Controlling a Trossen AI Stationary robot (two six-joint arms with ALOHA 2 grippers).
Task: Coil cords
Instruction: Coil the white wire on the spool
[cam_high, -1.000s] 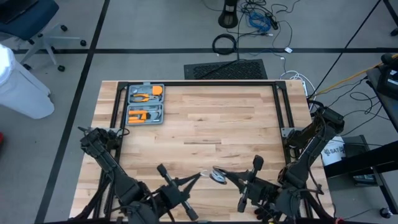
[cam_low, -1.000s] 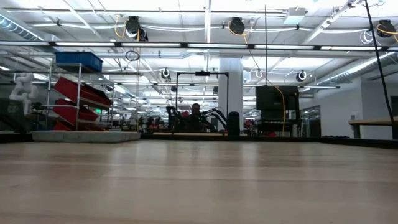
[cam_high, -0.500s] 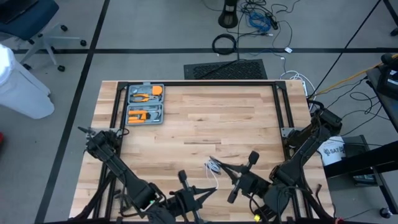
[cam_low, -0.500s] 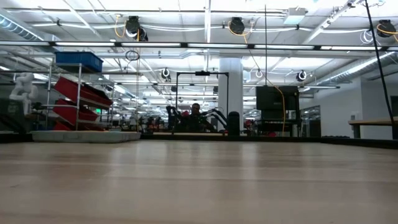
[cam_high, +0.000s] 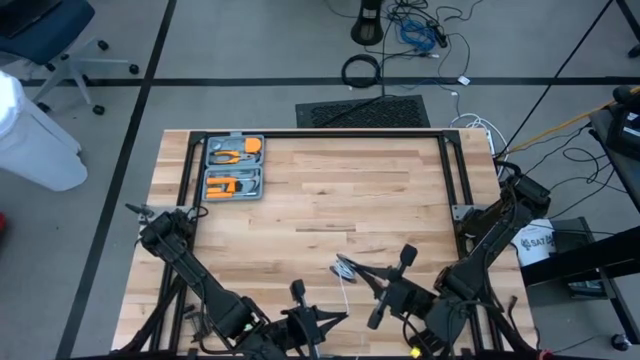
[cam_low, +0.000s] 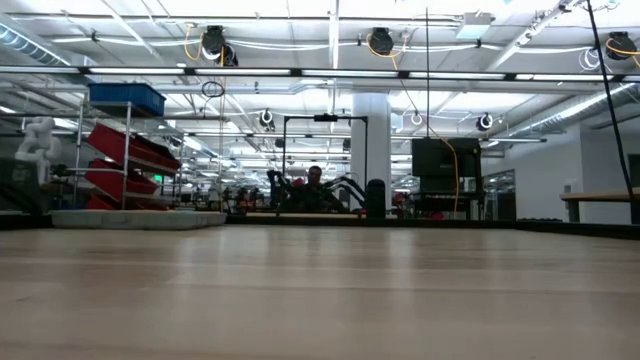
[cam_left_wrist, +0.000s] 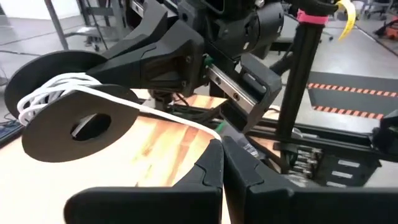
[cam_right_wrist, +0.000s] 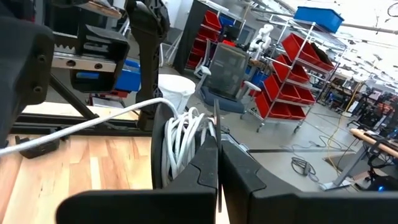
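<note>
Winding is under way. The reel (cam_high: 345, 268) hangs over the table (cam_high: 330, 190) at about 6 o'clock, near the front edge, clamped edge-on in the right hand (cam_right_wrist: 217, 163). White cord (cam_left_wrist: 46, 93) already fills part of its groove. The free end runs off toward 6 o'clock to the left hand (cam_left_wrist: 222, 163), whose fingers are pressed together on the cord. Next, judging from this, the left hand must carry the taut cord round the reel for another turn, keeping it in the groove while the right hand holds steady.
</note>
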